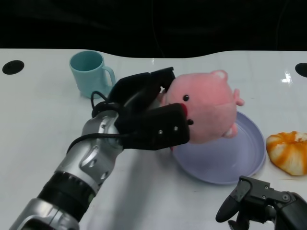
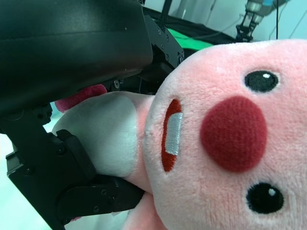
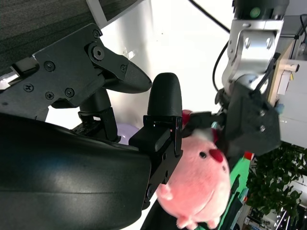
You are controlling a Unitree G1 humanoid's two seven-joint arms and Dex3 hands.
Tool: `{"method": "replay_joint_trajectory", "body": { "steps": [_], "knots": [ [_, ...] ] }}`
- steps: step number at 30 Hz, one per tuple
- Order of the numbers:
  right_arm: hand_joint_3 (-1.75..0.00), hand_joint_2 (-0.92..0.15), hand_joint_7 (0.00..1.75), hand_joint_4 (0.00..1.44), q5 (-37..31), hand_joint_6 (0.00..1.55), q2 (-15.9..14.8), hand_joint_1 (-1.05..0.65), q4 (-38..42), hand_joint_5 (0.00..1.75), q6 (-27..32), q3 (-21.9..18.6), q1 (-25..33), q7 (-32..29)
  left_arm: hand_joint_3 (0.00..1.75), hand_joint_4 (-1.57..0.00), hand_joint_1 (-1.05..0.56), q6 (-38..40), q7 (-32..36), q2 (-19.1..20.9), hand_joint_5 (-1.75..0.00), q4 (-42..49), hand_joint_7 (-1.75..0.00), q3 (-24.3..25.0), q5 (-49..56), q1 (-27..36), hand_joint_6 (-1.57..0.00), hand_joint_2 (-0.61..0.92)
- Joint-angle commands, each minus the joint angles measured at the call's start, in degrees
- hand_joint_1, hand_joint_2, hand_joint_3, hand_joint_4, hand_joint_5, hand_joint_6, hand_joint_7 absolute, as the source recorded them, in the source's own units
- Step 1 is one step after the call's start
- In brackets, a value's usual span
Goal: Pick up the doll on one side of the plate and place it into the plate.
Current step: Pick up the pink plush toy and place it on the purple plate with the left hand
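A pink plush doll [image 1: 208, 108] with black eyes and a red nose hangs over the left part of the lavender plate [image 1: 240, 160]. My left hand [image 1: 144, 112] grips it from the left, fingers wrapped around its body. In the left wrist view the doll's face [image 2: 225, 139] fills the picture, with my fingers [image 2: 72, 182] pressed against its white belly. In the right wrist view the doll [image 3: 199, 184] shows past my own fingers [image 3: 163, 120], held by the left hand [image 3: 249, 120]. My right hand [image 1: 264, 203] hovers over the table's near right, holding nothing, fingers closed.
A teal mug [image 1: 90, 73] stands behind the left hand at the back left. An orange-and-white plush item [image 1: 289, 151] lies just right of the plate. Two dark holes [image 1: 12, 66] mark the table's far corners.
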Motion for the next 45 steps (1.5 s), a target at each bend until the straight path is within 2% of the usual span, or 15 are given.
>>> {"method": "replay_joint_trajectory", "body": {
  "steps": [1, 15, 26, 27, 28, 31, 32, 33, 34, 35, 37, 39, 40, 43, 45],
  "knots": [
    [-1.06, -0.55, 1.33, 0.63, -0.2, 0.58, 0.1, -0.20, 0.0, 1.68, 0.0, 0.1, 0.1, -0.3, 1.28, -0.98, -0.18, 0.3, 1.2, -1.4, -1.75, 2.8, -1.75, -0.6, 0.6, -3.4, -0.77, 0.39],
    [-1.04, -0.57, 1.32, 0.63, -1.8, 0.59, 0.0, -0.20, -0.2, 1.67, -0.9, 1.6, 0.0, -0.6, 1.11, -0.95, -0.21, 0.4, 3.6, -8.3, -1.75, 17.3, -1.75, -3.8, 1.7, -10.2, -0.72, 0.44],
    [-1.03, -0.57, 1.31, 0.65, -2.5, 0.61, 0.2, -0.22, -0.7, 1.66, -0.6, 2.3, 0.2, -1.1, 0.80, -0.91, -0.24, -0.3, 5.1, -12.3, -1.75, 27.9, -1.74, -3.6, 0.7, -14.1, -0.64, 0.59],
    [-1.03, -0.57, 1.31, 0.65, -2.4, 0.61, 0.2, -0.22, -0.7, 1.66, -0.4, 2.3, 0.2, -1.1, 0.75, -0.90, -0.24, -0.4, 4.9, -12.6, -1.75, 28.4, -1.67, -3.2, 0.2, -14.3, -0.65, 0.59],
    [-1.03, -0.57, 1.31, 0.65, -2.3, 0.61, 0.2, -0.21, -0.8, 1.66, -0.3, 2.3, 0.2, -1.1, 0.68, -0.87, -0.24, -0.4, 4.7, -12.9, -1.75, 28.8, -1.46, -3.1, -0.1, -14.5, -0.66, 0.61],
    [-1.03, -0.57, 1.31, 0.64, -2.2, 0.61, 0.1, -0.20, -0.5, 1.66, -0.6, 2.2, 0.2, -1.0, 0.45, -0.75, -0.27, -0.9, 3.2, -13.3, -1.73, 29.3, -0.61, -2.8, -1.1, -15.2, -0.77, 0.72],
    [-1.03, -0.57, 1.31, 0.64, -2.2, 0.61, 0.1, -0.20, -0.4, 1.65, -0.7, 2.1, 0.2, -1.0, 0.35, -0.73, -0.29, -1.4, 2.4, -13.3, -1.68, 29.3, -0.45, -2.6, -1.6, -15.2, -0.75, 0.78],
    [-1.03, -0.57, 1.31, 0.64, -2.2, 0.61, 0.1, -0.20, -0.4, 1.65, -0.6, 2.1, 0.2, -1.0, 0.27, -0.63, -0.32, -2.1, 1.5, -13.2, -1.58, 29.0, -0.32, -2.4, -2.0, -15.0, -0.72, 0.84],
    [-1.03, -0.57, 1.31, 0.64, -2.3, 0.61, 0.1, -0.20, -0.4, 1.65, -0.6, 2.1, 0.2, -1.0, 0.21, -0.46, -0.42, -2.6, 0.8, -13.0, -1.19, 28.7, -0.17, -2.6, -2.1, -14.9, -0.61, 0.89],
    [-1.03, -0.57, 1.31, 0.65, -2.3, 0.61, 0.0, -0.21, -0.4, 1.65, -0.7, 2.0, 0.1, -1.0, 0.21, -0.39, -0.47, -2.8, 0.0, -12.7, -0.98, 28.3, -0.10, -3.1, -1.7, -14.8, -0.55, 0.90],
    [-1.03, -0.57, 1.30, 0.65, -2.2, 0.61, -0.1, -0.21, -0.2, 1.64, -0.8, 1.9, 0.1, -0.9, 0.27, -0.13, -0.64, -3.0, -0.8, -12.2, -0.65, 27.3, -0.02, -4.4, -0.7, -14.8, -0.34, 0.92],
    [-1.03, -0.57, 1.30, 0.65, -2.1, 0.61, -0.1, -0.21, -0.1, 1.64, -0.8, 1.8, 0.0, -0.8, 0.31, -0.03, -0.72, -3.3, -0.9, -11.7, -0.51, 26.3, -0.01, -5.4, 0.2, -14.6, -0.23, 0.92],
    [-1.03, -0.57, 1.30, 0.65, -2.1, 0.61, -0.1, -0.21, 0.0, 1.64, -0.8, 1.8, -0.1, -0.8, 0.35, -0.01, -0.78, -3.4, -0.8, -11.5, -0.37, 25.6, -0.01, -5.9, 0.7, -14.5, -0.16, 0.92],
    [-1.03, -0.57, 1.30, 0.65, -2.1, 0.61, -0.1, -0.20, 0.1, 1.65, -0.7, 1.8, -0.2, -0.8, 0.42, 0.00, -0.88, -2.6, -1.1, -10.9, -0.12, 23.4, -0.01, -7.4, 2.4, -14.4, -0.05, 0.92],
    [-1.03, -0.56, 1.30, 0.65, -2.2, 0.62, -0.1, -0.20, 0.1, 1.65, -0.6, 1.8, -0.3, -0.8, 0.46, 0.00, -0.93, -1.8, -2.4, -10.4, -0.03, 22.3, 0.00, -8.5, 3.3, -14.7, -0.02, 0.92]
  ]
}}
